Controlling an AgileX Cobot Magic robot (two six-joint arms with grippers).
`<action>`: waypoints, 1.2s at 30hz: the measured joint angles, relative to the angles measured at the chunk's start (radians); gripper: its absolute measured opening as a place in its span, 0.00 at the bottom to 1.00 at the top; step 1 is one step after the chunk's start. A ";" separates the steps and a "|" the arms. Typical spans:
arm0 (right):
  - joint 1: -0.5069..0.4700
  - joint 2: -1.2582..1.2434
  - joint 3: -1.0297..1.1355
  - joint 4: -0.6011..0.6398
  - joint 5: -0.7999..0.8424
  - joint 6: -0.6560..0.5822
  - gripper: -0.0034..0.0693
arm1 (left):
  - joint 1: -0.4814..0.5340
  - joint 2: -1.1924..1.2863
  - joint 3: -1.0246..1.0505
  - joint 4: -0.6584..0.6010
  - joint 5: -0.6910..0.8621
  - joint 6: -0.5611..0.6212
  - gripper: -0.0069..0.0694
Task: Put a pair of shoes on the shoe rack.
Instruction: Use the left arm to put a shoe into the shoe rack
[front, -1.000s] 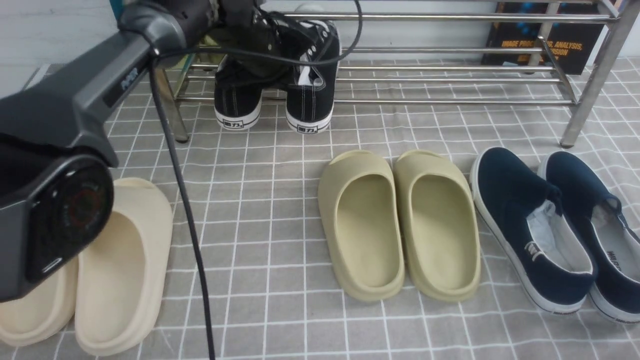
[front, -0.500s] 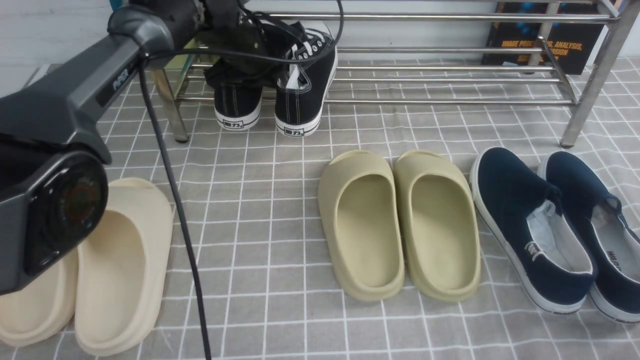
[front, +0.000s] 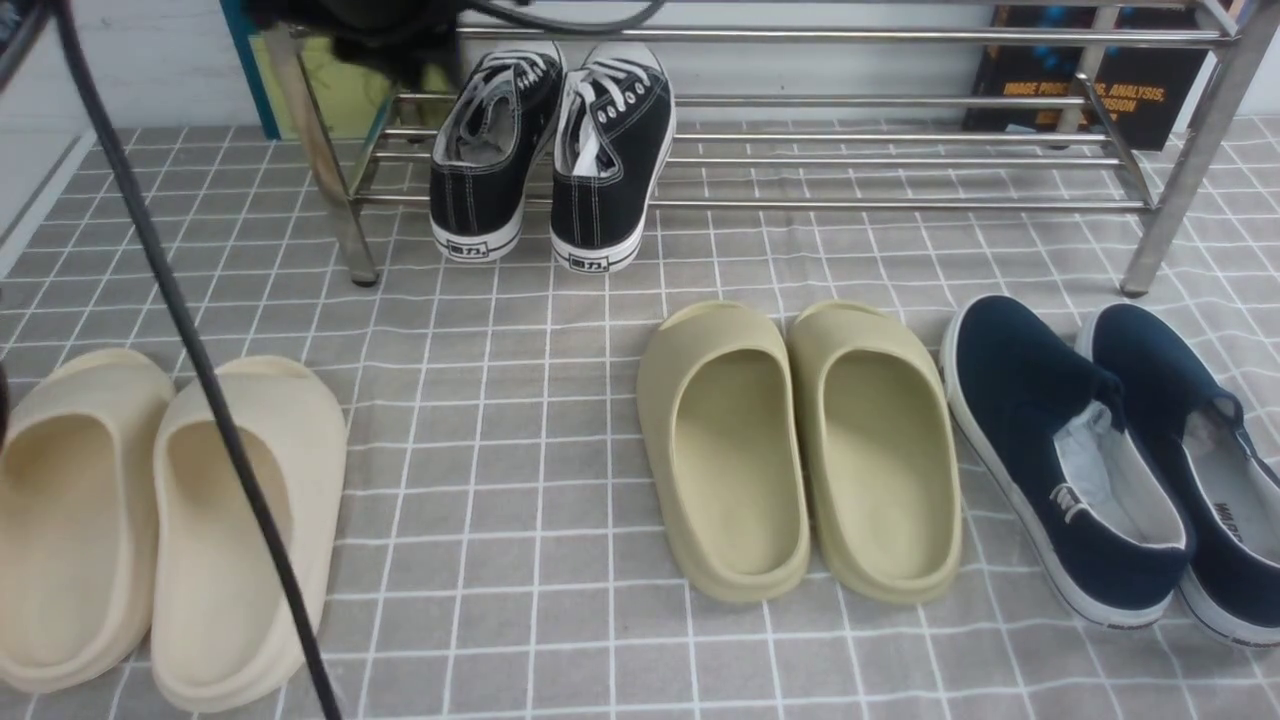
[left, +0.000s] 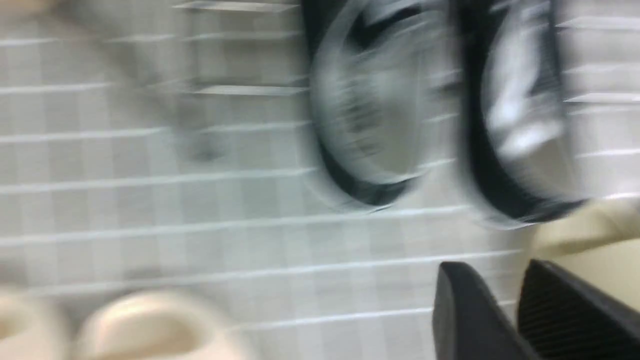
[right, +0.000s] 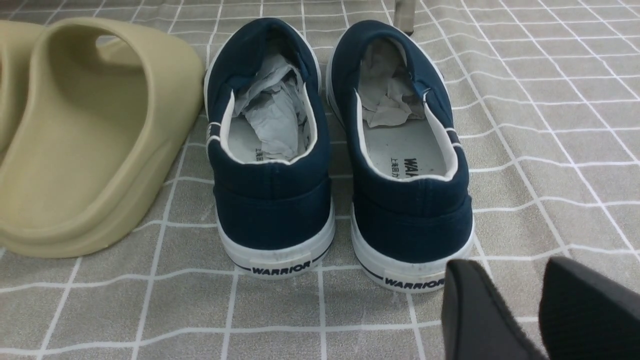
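Note:
The two black canvas sneakers (front: 545, 150) with white laces stand side by side on the lower tubes of the steel shoe rack (front: 900, 160), at its left end, heels overhanging the front tube. Nothing touches them. Only a dark part of my left arm (front: 360, 30) shows at the top left above the rack. In the blurred left wrist view the sneakers (left: 370, 110) lie ahead of my left gripper (left: 500, 272), which is apart from them, empty, with a narrow gap between its fingers. My right gripper (right: 515, 270) is empty, slightly open, low by the heels of the navy slip-ons (right: 340, 150).
Olive foam slippers (front: 800, 450) sit mid-floor, beige slippers (front: 160, 520) at front left, navy slip-ons (front: 1100, 450) at front right. A black cable (front: 200, 380) hangs across the left. A dark book (front: 1090, 70) stands behind the rack's right end.
My left arm has let go of the sneakers and lifted up and away to the upper left. The right-hand sneaker shifted a little left and now rests on the rack.

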 joint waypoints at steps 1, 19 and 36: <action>0.000 0.000 0.000 0.000 0.000 0.000 0.38 | 0.004 0.010 0.000 0.023 0.008 0.001 0.24; 0.000 0.000 0.000 0.000 0.000 0.000 0.38 | 0.018 0.215 0.082 -0.042 -0.185 -0.095 0.07; 0.000 0.000 0.000 0.000 0.000 0.000 0.38 | 0.018 0.199 0.082 -0.057 -0.209 -0.113 0.07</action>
